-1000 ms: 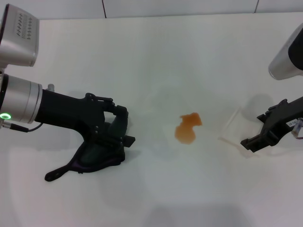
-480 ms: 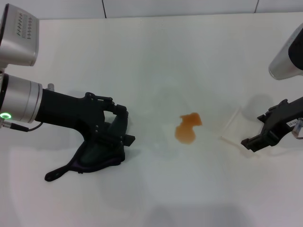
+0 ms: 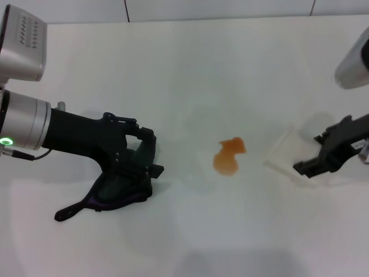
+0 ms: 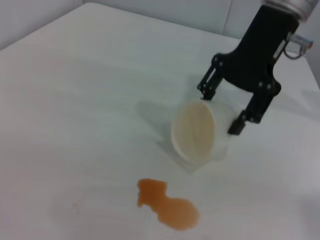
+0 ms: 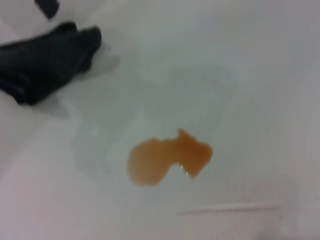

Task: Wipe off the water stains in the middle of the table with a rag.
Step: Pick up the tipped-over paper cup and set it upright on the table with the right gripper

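Under left end effector point(image 3: 144, 167): rag point(image 3: 118, 187), fingers open above it; water stains point(image 3: 229, 156) well apart, rightward.

**No legible writing in view**

Nothing can be read anywhere. A small white tag point(image 3: 358, 149) sits on the right arm just behind its fingers, but its marks are too small to make out. The same tag point(image 4: 300, 41) in the left wrist view shows no readable characters.

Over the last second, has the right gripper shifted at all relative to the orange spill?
Yes, slightly. In the head view the right gripper has drifted up the picture, away from the robot, with the tipped paper cup between its fingers, while the water stains stay put.
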### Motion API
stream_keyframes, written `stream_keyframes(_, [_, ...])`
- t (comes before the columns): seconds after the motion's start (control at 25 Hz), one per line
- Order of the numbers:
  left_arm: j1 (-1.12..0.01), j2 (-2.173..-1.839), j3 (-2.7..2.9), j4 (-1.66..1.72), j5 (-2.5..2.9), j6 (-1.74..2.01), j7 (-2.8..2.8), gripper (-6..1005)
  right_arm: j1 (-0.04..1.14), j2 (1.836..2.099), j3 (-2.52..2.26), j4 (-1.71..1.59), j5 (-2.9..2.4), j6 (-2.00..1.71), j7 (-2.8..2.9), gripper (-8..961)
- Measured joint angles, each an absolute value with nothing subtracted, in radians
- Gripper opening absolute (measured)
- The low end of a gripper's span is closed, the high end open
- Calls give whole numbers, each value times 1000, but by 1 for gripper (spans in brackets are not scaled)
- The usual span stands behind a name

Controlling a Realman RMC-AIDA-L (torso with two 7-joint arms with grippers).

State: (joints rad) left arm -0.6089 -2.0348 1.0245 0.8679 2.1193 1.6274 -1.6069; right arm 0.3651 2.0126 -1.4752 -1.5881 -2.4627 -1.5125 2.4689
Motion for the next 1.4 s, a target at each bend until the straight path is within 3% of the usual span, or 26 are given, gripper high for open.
stream_keyframes(0.4, [-606,-2035,1022,866,2113,1614,-1587,878,291,2011,-1338,-1574,-2275,-1430,2337,690])
stream_keyframes(1.4, [-607,-2039,997,865,2112,1599,-1585,878,260,2011,-1267,-991,-1679,-1023,1609,689])
